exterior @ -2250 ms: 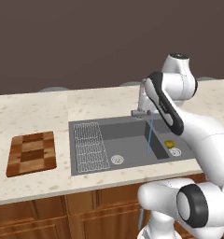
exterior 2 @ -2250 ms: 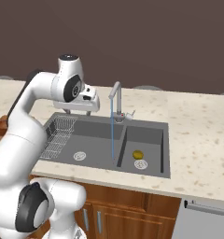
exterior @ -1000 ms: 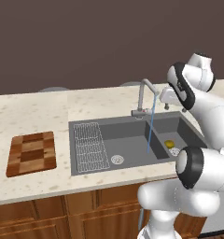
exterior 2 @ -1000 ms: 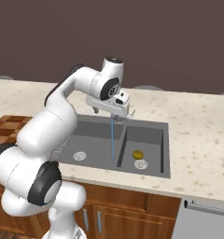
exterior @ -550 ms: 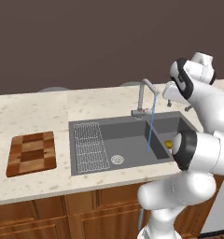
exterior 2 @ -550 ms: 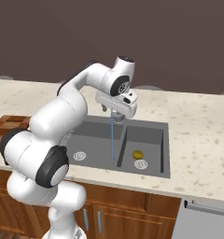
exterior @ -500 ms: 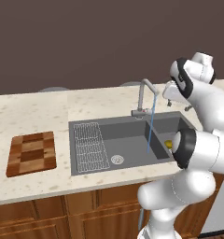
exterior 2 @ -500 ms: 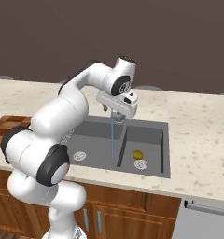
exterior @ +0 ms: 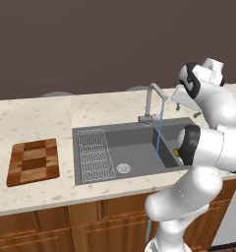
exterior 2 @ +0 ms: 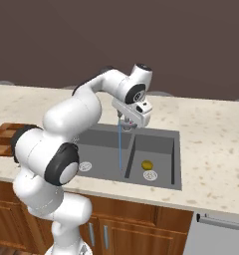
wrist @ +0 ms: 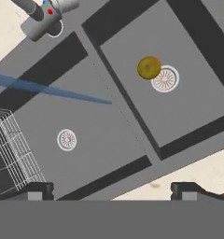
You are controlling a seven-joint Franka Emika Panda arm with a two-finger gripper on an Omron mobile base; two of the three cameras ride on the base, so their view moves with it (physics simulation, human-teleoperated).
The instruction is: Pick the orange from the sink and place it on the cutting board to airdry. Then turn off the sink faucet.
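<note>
Gripper (exterior 2: 127, 121) – 1 unit, jaws spread wide, nothing between them; hangs above the sink (exterior 2: 104, 137), over the divider, just beside the water stream (exterior 2: 120, 149).

Change noted: arm has swung from the drainer side of the sink across toward the far-right basin over the last couple of secs, wrist now pointing down into the basins. Jaws stayed wide throughout. Judged: approach phase for the pick; descent not yet begun, nothing moved on the task's items.

Inventory, left to right, positions rel. to sink:
- Cutting board (exterior: 33, 161) – 1, checkered wood, on counter well left of sink, bare.
- Wire drainer (exterior: 95, 153) – 1, at sink's left end.
- Drains – 2: one in main basin (exterior: 123, 168), one in small right basin (exterior 2: 150, 175).
- Sink faucet (exterior: 150, 103) – 1, at sink's back rim, running; lever not yet turned.
- Orange (exterior 2: 147, 164) – 1, on floor of right basin, touching or just beside that basin's drain; in hand view (wrist: 149, 67) it sits ahead of and apart from the fingertips.
</note>
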